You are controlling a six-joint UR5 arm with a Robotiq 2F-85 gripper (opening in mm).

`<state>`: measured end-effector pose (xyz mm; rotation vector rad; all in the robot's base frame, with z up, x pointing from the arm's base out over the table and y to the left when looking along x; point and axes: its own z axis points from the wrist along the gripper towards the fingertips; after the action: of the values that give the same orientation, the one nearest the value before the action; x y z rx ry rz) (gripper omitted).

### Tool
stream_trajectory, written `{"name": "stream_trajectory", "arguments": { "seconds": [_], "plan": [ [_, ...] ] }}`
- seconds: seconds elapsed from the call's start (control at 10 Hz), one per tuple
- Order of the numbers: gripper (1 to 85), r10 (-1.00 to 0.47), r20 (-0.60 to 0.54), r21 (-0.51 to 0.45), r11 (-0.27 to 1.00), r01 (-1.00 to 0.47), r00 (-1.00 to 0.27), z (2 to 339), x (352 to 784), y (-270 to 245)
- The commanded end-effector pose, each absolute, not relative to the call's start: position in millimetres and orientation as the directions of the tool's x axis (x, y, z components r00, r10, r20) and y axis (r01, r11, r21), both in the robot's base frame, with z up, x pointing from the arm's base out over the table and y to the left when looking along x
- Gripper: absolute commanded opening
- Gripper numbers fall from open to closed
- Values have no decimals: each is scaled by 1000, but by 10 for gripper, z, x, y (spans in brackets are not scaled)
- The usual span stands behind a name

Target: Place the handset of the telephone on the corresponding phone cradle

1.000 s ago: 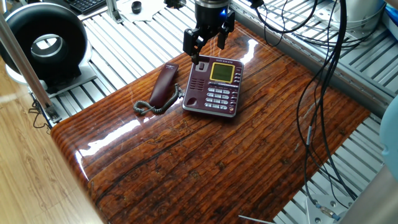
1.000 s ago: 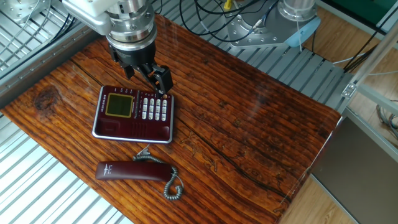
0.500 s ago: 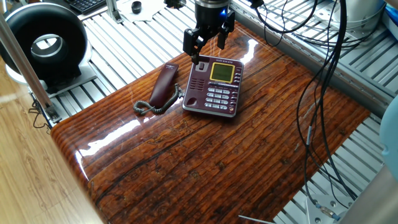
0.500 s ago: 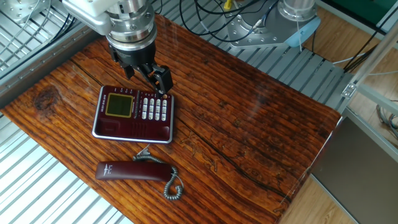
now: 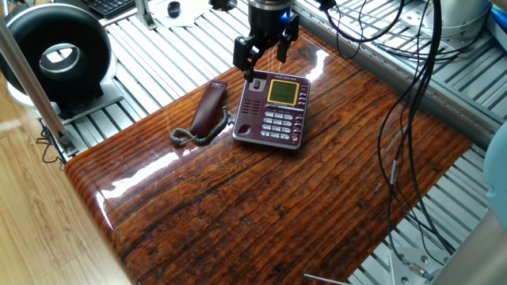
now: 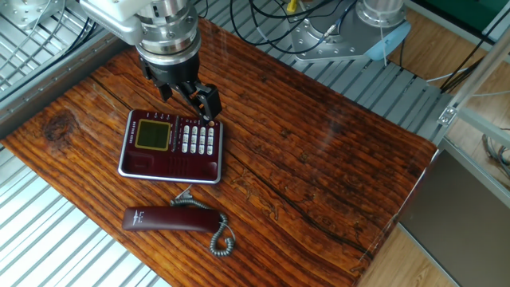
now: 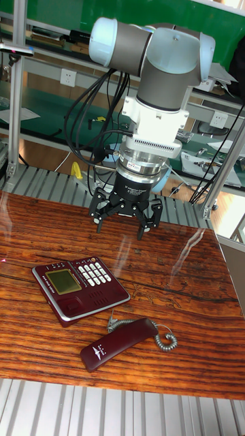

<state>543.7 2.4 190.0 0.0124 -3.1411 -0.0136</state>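
Observation:
The dark maroon telephone (image 5: 271, 111) (image 6: 171, 143) (image 7: 80, 286) lies flat on the glossy wooden table (image 5: 261, 206). Its phone cradle (image 5: 246, 109) (image 6: 171, 167) (image 7: 96, 300) is a bare recessed channel along the side facing the handset. The handset (image 5: 208, 108) (image 6: 170, 219) (image 7: 116, 344) lies on the wood beside the telephone, a small gap apart, its grey coiled cord (image 5: 194, 136) (image 6: 221, 239) curled at one end. My gripper (image 5: 261, 51) (image 6: 183, 92) (image 7: 124, 219) hangs open and holds nothing, above the table just beyond the telephone's screen end.
A black ring-shaped device (image 5: 55, 51) stands off the table's far left corner. Black cables (image 5: 412, 79) hang over the table's right side. Ribbed metal decking (image 6: 48, 239) partly surrounds the wooden top, whose edges drop off on all sides.

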Motion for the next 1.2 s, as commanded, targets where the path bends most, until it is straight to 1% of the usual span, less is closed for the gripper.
{"name": "stream_trajectory", "arguments": {
  "seconds": [0.0,0.3,0.8,1.1],
  "plan": [
    [17,88,-107,-173,979,105,-990,1951,5671,-451],
    [17,97,-122,-142,983,114,-988,1951,5713,-372],
    [17,76,-129,-125,988,93,-989,1986,5731,-323],
    [13,80,-132,-81,993,91,-988,1968,5750,-208]
  ]
}}
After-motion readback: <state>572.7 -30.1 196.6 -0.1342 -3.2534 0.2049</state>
